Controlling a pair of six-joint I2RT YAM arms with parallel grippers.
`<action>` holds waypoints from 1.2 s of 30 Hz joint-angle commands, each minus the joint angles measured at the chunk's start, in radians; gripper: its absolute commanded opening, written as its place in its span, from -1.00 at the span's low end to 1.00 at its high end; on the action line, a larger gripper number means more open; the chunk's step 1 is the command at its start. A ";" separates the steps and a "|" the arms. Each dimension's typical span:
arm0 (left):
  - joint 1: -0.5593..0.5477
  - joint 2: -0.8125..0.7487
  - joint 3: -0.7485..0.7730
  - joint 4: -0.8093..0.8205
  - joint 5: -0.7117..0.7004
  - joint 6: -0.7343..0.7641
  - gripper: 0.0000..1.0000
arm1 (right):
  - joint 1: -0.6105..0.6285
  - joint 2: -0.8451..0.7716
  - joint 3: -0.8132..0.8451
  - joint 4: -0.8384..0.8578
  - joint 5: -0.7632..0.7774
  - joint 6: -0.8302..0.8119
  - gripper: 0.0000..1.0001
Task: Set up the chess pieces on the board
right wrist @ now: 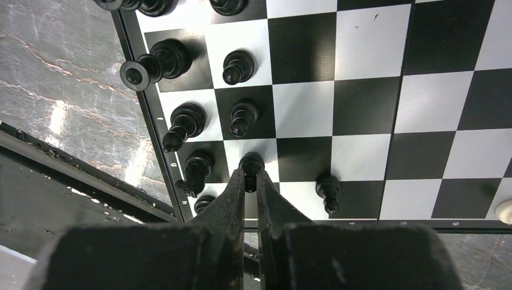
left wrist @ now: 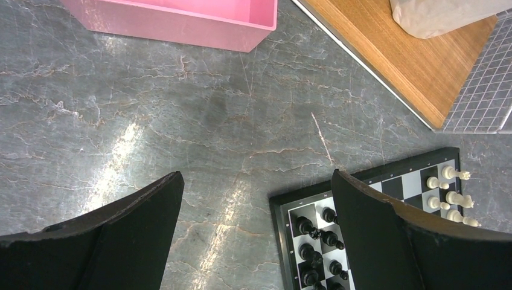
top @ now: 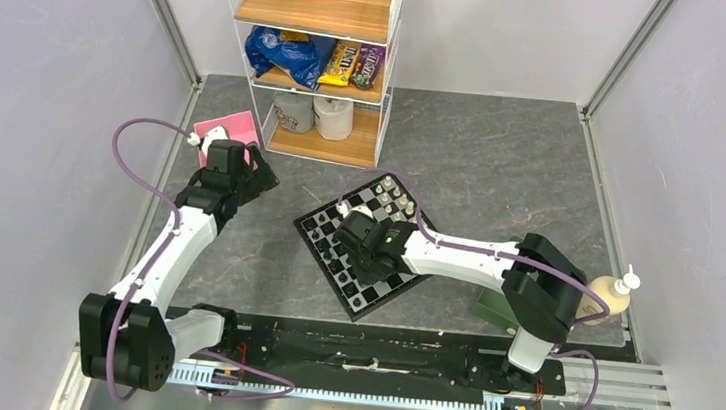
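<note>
- Chess pieces (right wrist: 238, 65), the black ones, stand on the board (right wrist: 362, 90) just ahead of the right claw (right wrist: 249, 180).
- This claw grasps 1 black pawn (right wrist: 251, 163) at its tips.
- Step, I judge: placing this pawn; next, centre it upright on its square, then let go.
- Left claw (left wrist: 256, 181) is released, the board at its right.

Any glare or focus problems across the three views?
Left wrist: white glare streaks on the dark grey marble tabletop, open left claw reads as dark shapes, rest sharp. Right wrist: right claw soft near the lens; the small black chess pawn it pinches and the black-and-white checked chessboard are crisp. Top external: evenly lit, sharp.
</note>
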 commanded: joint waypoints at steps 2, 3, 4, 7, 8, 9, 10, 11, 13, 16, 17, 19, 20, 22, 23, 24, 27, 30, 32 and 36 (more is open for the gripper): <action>0.007 0.002 -0.007 0.041 -0.009 0.026 0.99 | 0.002 0.018 0.018 0.022 -0.006 0.013 -0.94; 0.008 0.003 -0.007 0.043 -0.010 0.024 0.99 | 0.001 0.021 0.020 0.023 -0.008 0.012 -0.93; 0.007 0.003 -0.007 0.045 -0.009 0.025 0.99 | 0.003 0.023 0.020 0.022 -0.011 0.011 -0.94; 0.008 0.005 -0.005 0.045 -0.009 0.024 0.99 | 0.003 0.025 0.020 0.023 -0.011 0.009 -0.93; 0.008 0.006 -0.004 0.046 -0.008 0.023 0.99 | 0.002 0.025 0.021 0.022 -0.008 0.008 -0.93; 0.007 0.007 -0.003 0.046 -0.008 0.025 0.99 | 0.001 0.024 0.021 0.021 -0.008 0.008 -0.92; 0.008 0.008 -0.002 0.047 -0.007 0.024 0.99 | 0.002 0.021 0.023 0.021 -0.007 0.008 -0.90; 0.008 0.010 0.000 0.047 -0.005 0.025 0.99 | 0.002 0.017 0.023 0.021 -0.006 0.008 -0.88; 0.008 0.011 0.000 0.049 -0.005 0.025 0.99 | 0.003 0.008 0.021 0.021 -0.005 0.005 -0.84; 0.008 0.014 0.000 0.051 -0.001 0.023 0.99 | 0.002 -0.004 0.020 0.018 -0.006 0.000 -0.77; 0.007 0.014 0.001 0.051 0.000 0.023 0.99 | 0.003 -0.008 0.019 0.018 -0.008 -0.003 -0.77; 0.008 0.017 0.003 0.052 -0.001 0.023 0.99 | 0.003 -0.013 0.017 0.018 -0.012 -0.004 -0.77; 0.007 0.017 0.005 0.051 0.001 0.024 0.99 | 0.003 -0.015 0.018 0.016 -0.014 -0.005 -0.77; 0.008 0.018 0.006 0.052 0.002 0.023 0.99 | 0.003 -0.018 0.017 0.012 -0.017 -0.007 -0.83; 0.008 0.017 0.006 0.052 0.004 0.024 0.99 | 0.003 -0.020 0.015 0.012 -0.018 -0.009 -0.91; 0.007 0.016 0.008 0.051 0.003 0.025 0.99 | 0.002 -0.021 0.014 0.012 -0.018 -0.012 -0.94; 0.008 0.017 0.009 0.055 0.007 0.025 0.99 | 0.002 -0.023 0.013 0.009 -0.018 -0.015 -0.93; 0.008 0.019 0.009 0.056 0.009 0.024 0.99 | 0.002 -0.019 0.017 0.004 -0.021 -0.015 -0.92; 0.007 0.021 0.007 0.057 0.008 0.024 0.99 | 0.002 -0.018 0.017 0.003 -0.022 -0.016 -0.92; 0.008 0.023 0.002 0.059 0.008 0.024 0.99 | 0.003 -0.015 0.020 -0.001 -0.018 -0.017 -0.88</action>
